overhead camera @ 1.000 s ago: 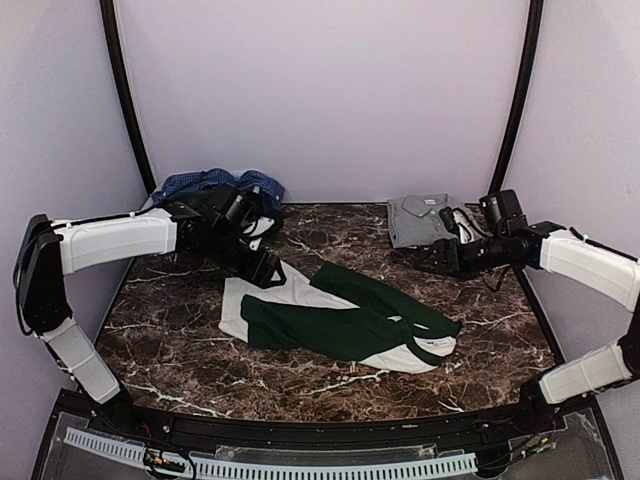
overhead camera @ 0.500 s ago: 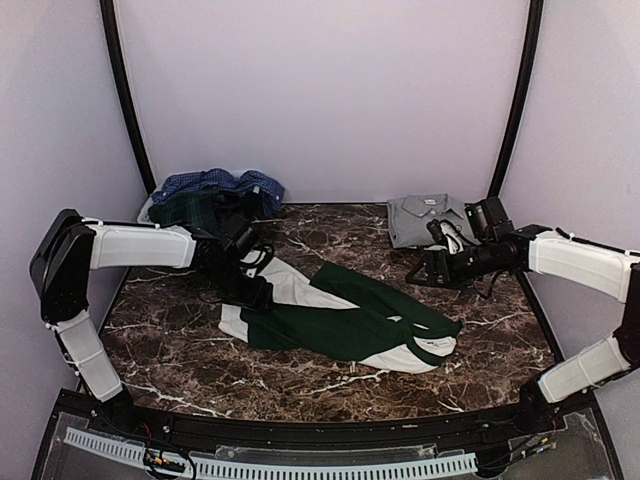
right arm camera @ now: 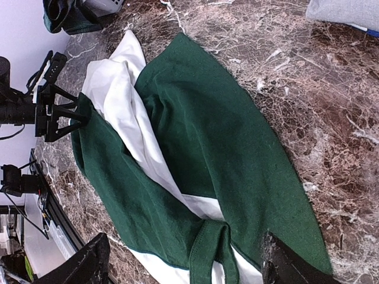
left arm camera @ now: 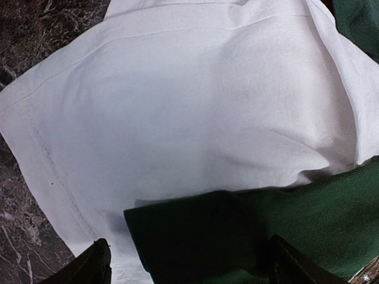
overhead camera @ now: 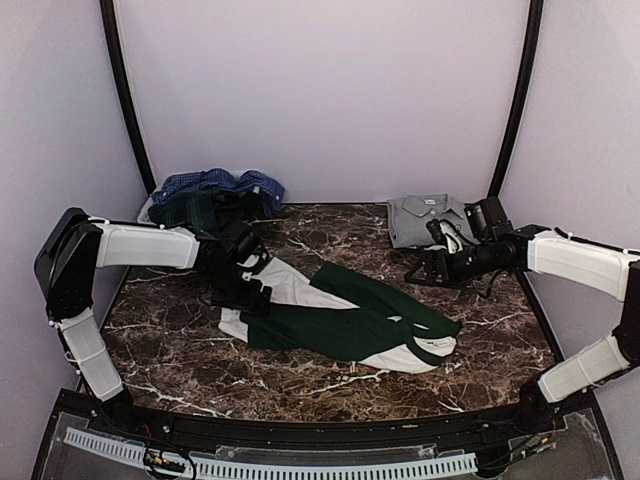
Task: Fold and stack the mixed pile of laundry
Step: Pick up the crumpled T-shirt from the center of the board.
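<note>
White tee with dark green sleeves lies spread across the middle of the marble table, partly folded: both green sleeves are laid over the white body, and white shows at the left end and the near right end.

Left gripper is low over the tee's left end. In the wrist view its fingertips stand wide apart, with a fold of green sleeve and white cloth between them; the jaws are not closed on the cloth.

Right gripper hangs above bare marble just right of the tee's far right edge. Its jaws are wide and nothing is in them. Its wrist view looks down the length of the tee toward the left gripper.

Far left corner: blue checked shirt heaped behind a dark green tartan shirt, both crumpled.

Far right corner: grey polo shirt, folded flat, collar up, just behind the right gripper.
</note>
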